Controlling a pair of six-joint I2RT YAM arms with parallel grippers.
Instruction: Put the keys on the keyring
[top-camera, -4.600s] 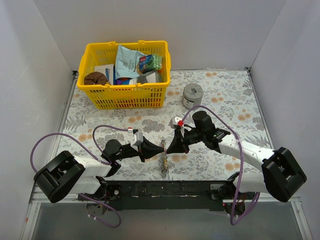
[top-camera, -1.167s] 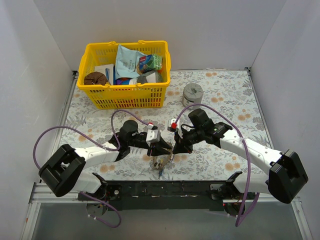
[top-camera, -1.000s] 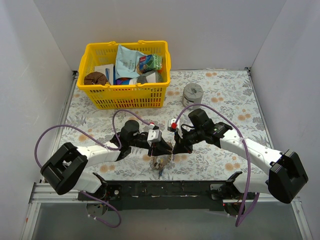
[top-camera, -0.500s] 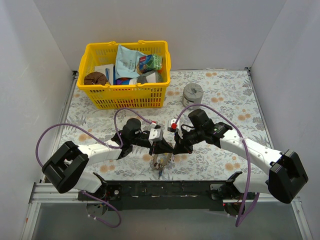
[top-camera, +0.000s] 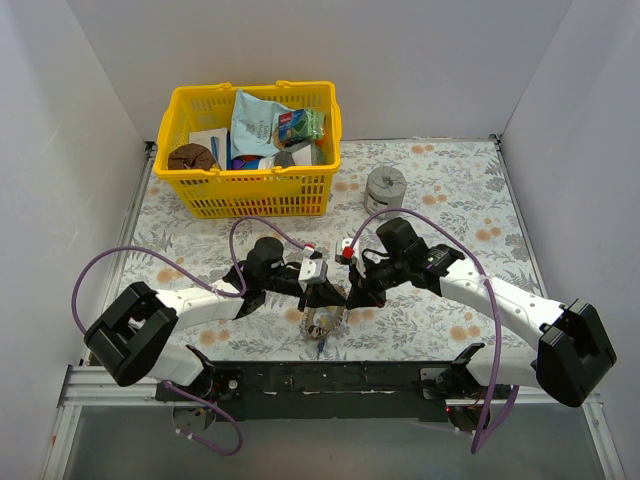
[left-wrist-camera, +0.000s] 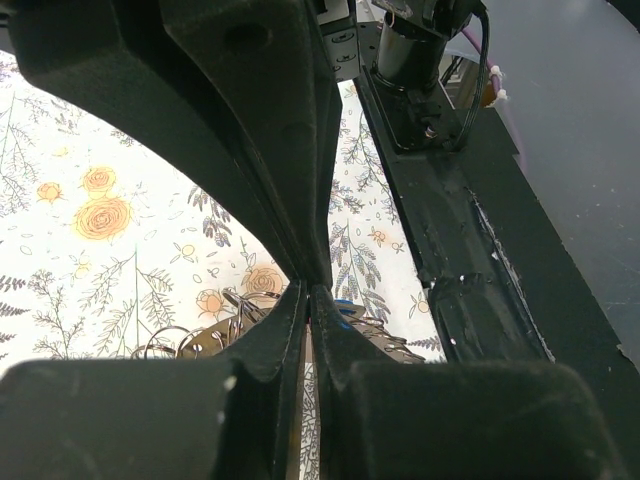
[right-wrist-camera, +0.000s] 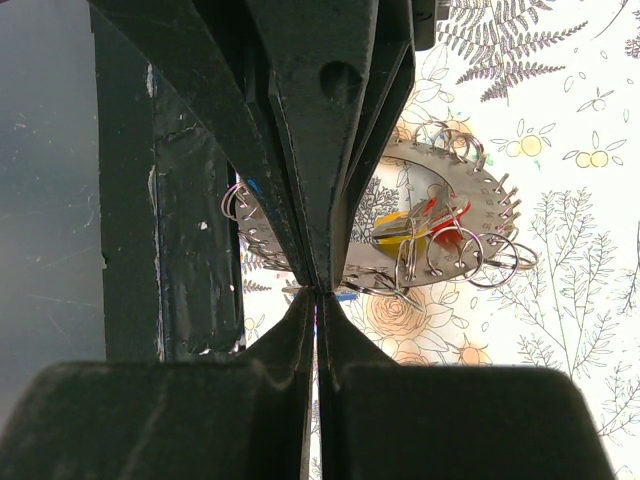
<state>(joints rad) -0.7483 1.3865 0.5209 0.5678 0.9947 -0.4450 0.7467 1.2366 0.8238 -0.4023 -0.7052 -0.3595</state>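
Left gripper (left-wrist-camera: 310, 292): black fingers pressed together, tips well above the flower-printed tablecloth (left-wrist-camera: 100, 180), directly above the bunch. I cannot tell whether anything is caught between them.

Centre: the flat silver metal keyring (right-wrist-camera: 470, 200), with a wide hole and perforated rim, is up in the air at the fingertips between my two arms. Small wire loops (right-wrist-camera: 500, 262) hang through the rim. The silver keys with yellow, red and blue heads (right-wrist-camera: 395, 232) crowd against it.

Right gripper (right-wrist-camera: 317, 292): jaws likewise closed, tips meeting at the ring's lower rim. My judgement is that it steadies the ring so the left can work a loop. The grip itself is unconfirmed.
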